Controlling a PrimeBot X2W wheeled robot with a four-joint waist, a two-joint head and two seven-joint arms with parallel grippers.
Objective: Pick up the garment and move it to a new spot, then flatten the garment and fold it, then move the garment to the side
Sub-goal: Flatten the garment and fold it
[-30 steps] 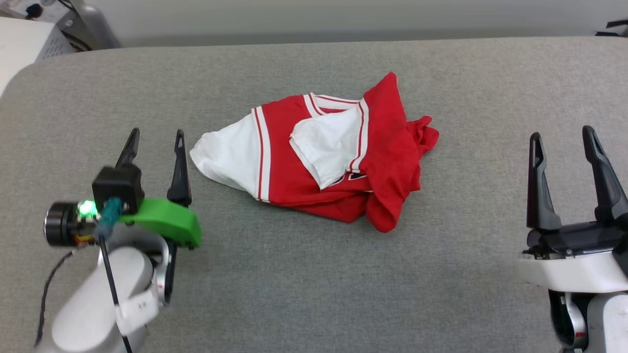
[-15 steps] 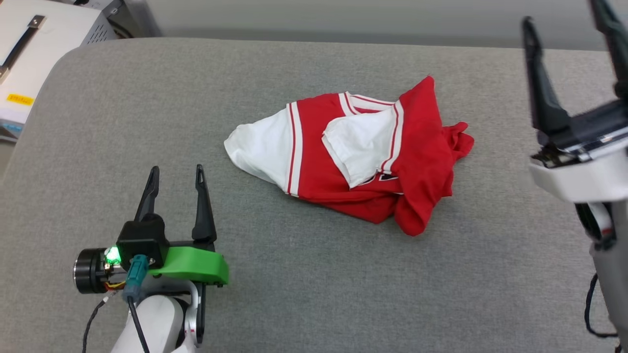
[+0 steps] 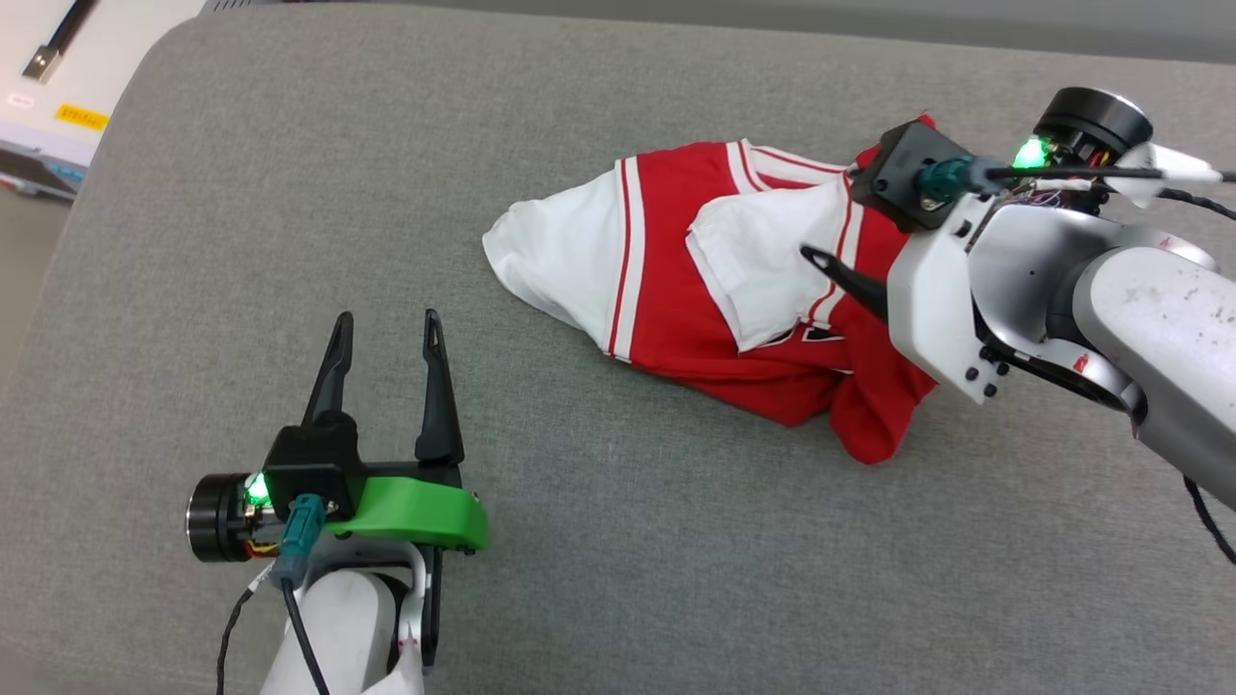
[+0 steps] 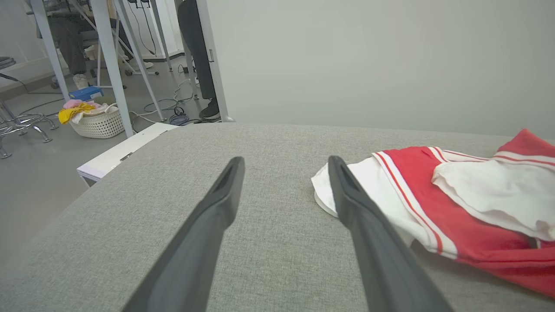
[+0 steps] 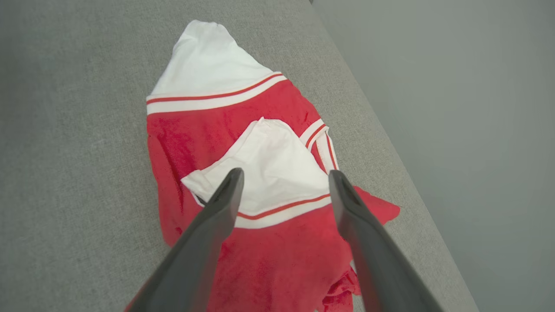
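Right arm has swung in from the right edge since half a second ago, and the head camera shifted too. The right gripper [image 5: 284, 173] now hangs over the garment [image 3: 666, 309], fingers spread wide with nothing between them. Can't tell if the tips touch the cloth.

The left gripper [image 3: 386, 317] sits near the table's front left, well clear of the garment, jaws also wide and empty. It has a green plastic mount [image 3: 415, 507] at the wrist.

The garment lies crumpled right of centre, near the far edge of the table [image 3: 290, 193]. It's soft red knit. One white sleeve fans out to the left, the other is folded back over the red body, and both have red-white striped trim. The table top is grey felt-like fabric with a rounded corner.

Left wrist view: a white woven basket [image 4: 99, 123] on the floor holds bunched yellow and pink cloth [image 4: 73, 110].
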